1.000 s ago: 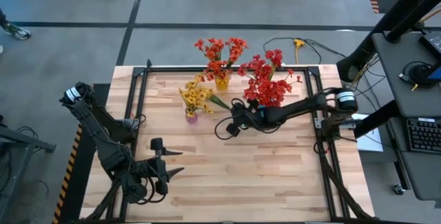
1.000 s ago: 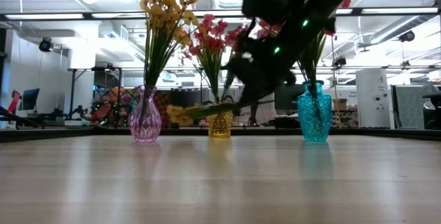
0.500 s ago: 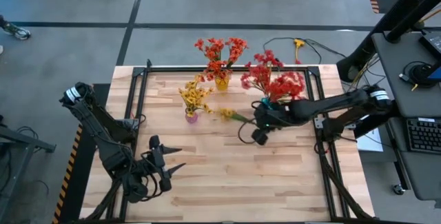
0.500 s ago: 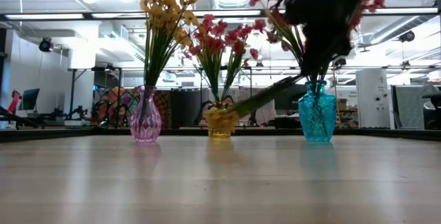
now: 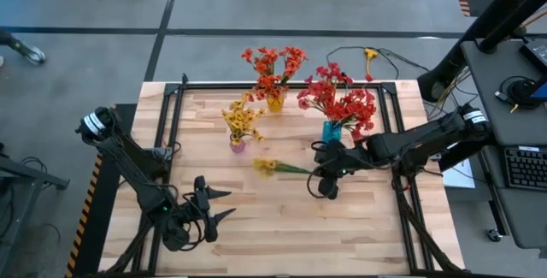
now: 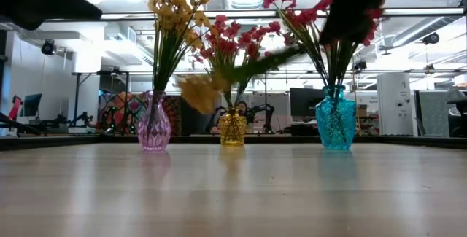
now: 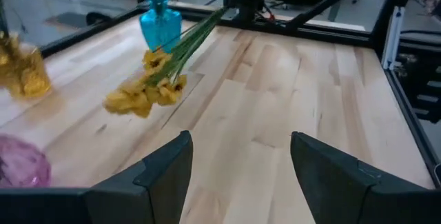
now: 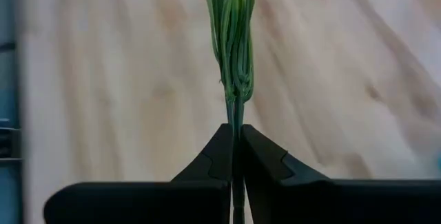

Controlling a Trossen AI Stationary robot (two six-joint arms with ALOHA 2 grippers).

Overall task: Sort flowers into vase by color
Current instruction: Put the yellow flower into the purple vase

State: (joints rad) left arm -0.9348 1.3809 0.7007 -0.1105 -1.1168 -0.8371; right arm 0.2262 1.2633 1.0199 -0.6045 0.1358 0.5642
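Yellow spray (image 5: 272, 167), stem clamped in the right gripper (image 5: 323, 174), hangs over mid-table, not yet vased. Pink vase (image 5: 237, 145), yellow vase (image 5: 275, 103) and blue vase (image 5: 331, 130) already filled. Left gripper (image 5: 211, 207) waits open, empty, near the front-left.

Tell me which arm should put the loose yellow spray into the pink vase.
Left. The right tool is shut on the yellow spray, near the pink vase. The left tool hangs open and empty at the table's near edge.
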